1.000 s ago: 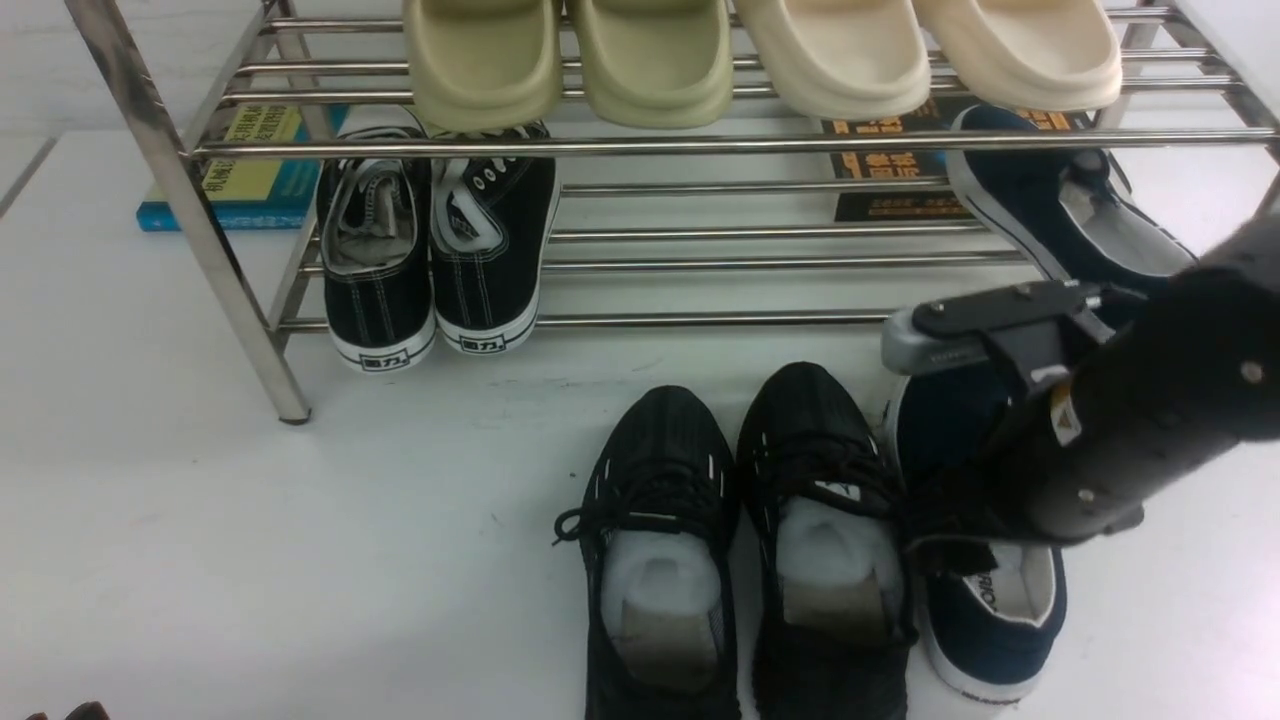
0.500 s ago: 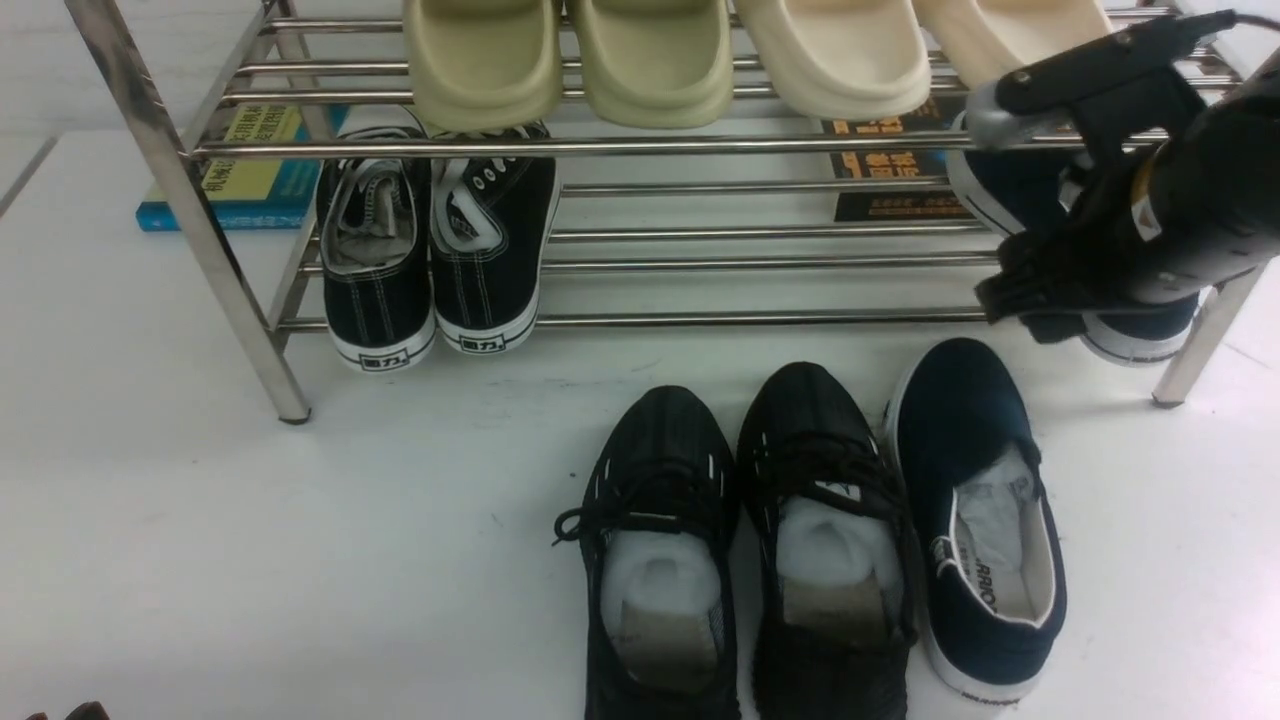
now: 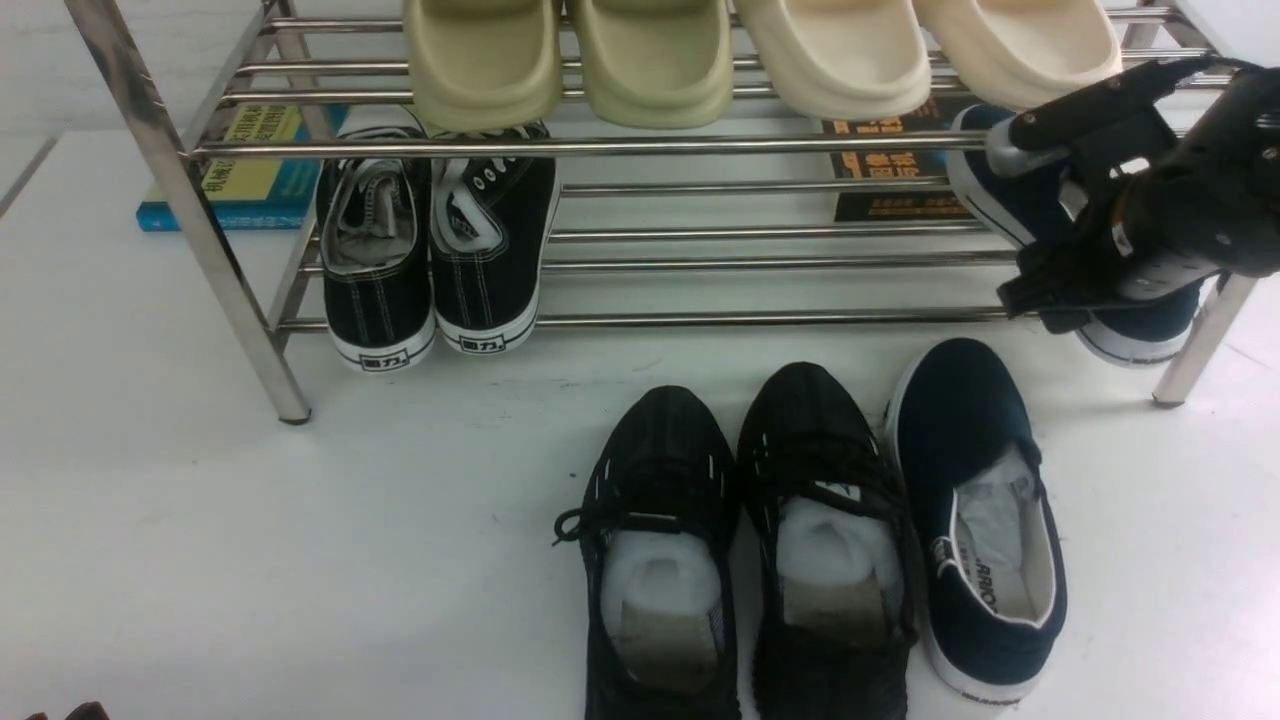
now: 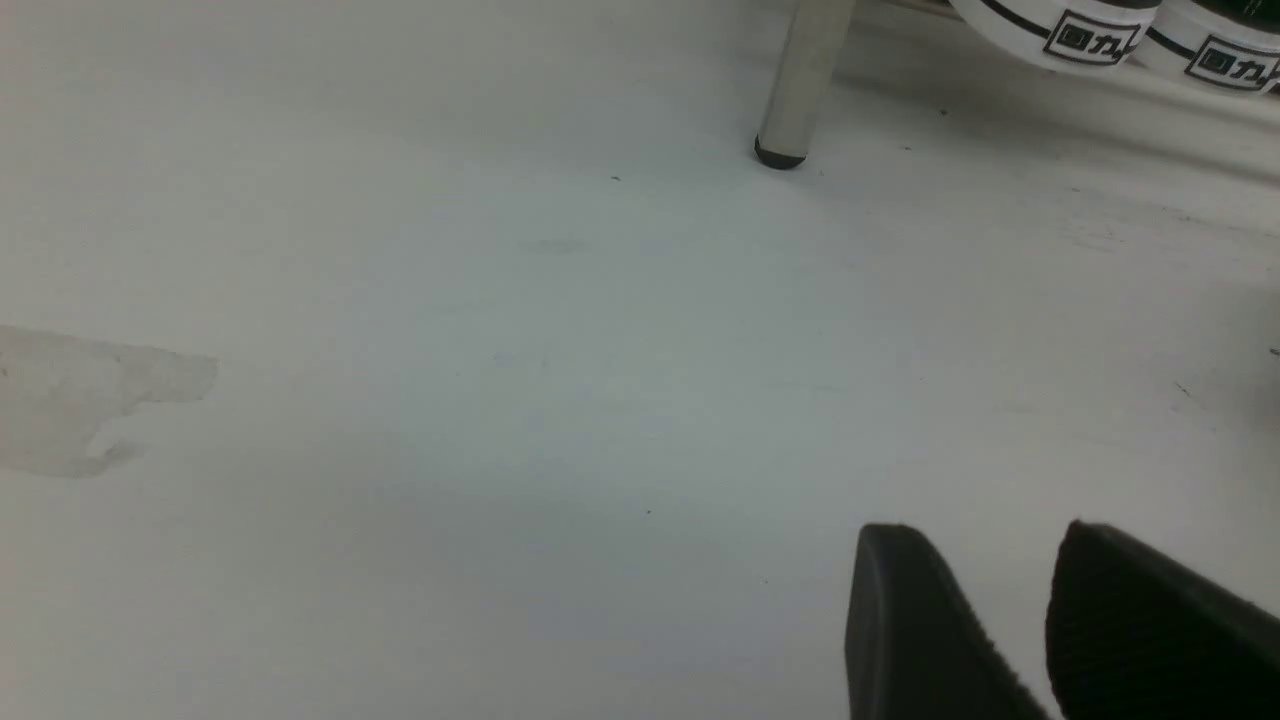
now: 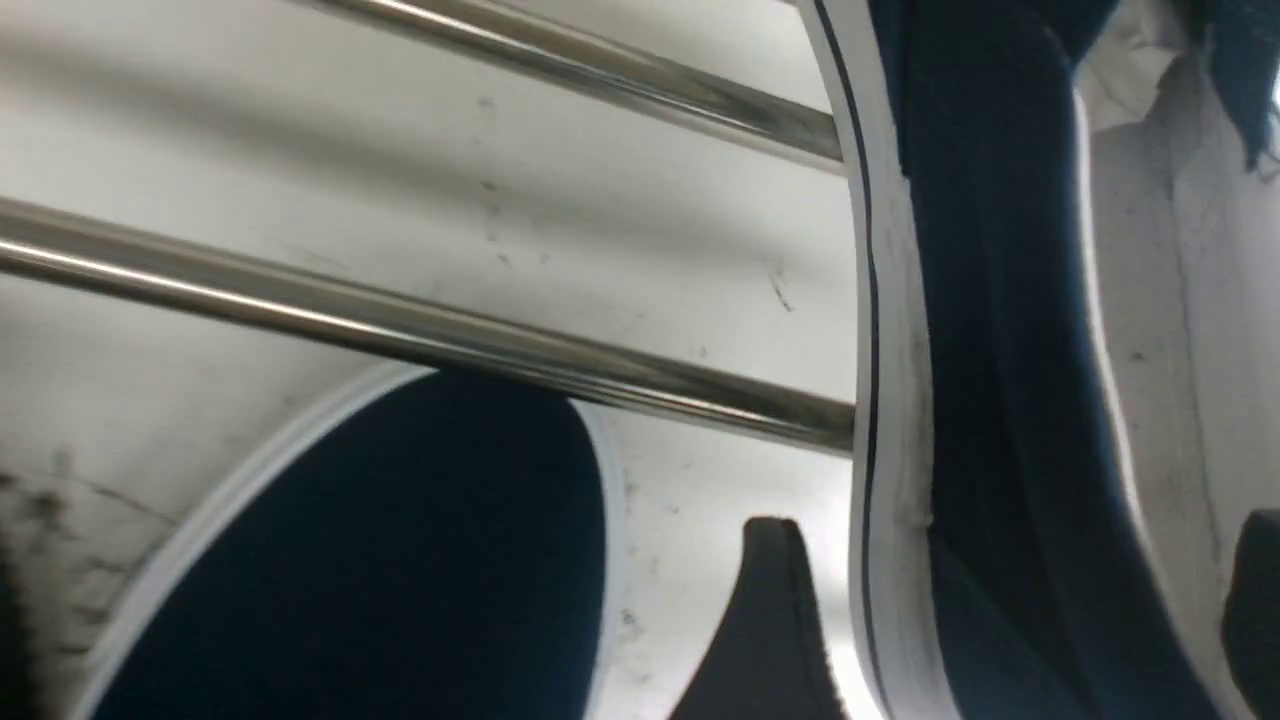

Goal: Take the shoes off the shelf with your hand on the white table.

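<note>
A white table (image 3: 200, 560) fills nearly the whole scene, its top matt and marked with small dark specks and faint scuffs. The left wrist view shows a pale grey stain (image 4: 80, 400) on it. At the far left a dark seam (image 3: 25, 175) runs away at a slant. On the table stands a chrome shelf (image 3: 700, 145) with two tiers of round bars; one leg (image 4: 800, 70) ends in a black cap. Behind the shelf rises a pale, whitish wall (image 3: 60, 70). The light is bright and even, glinting along the bars and casting only soft shadows.
</note>
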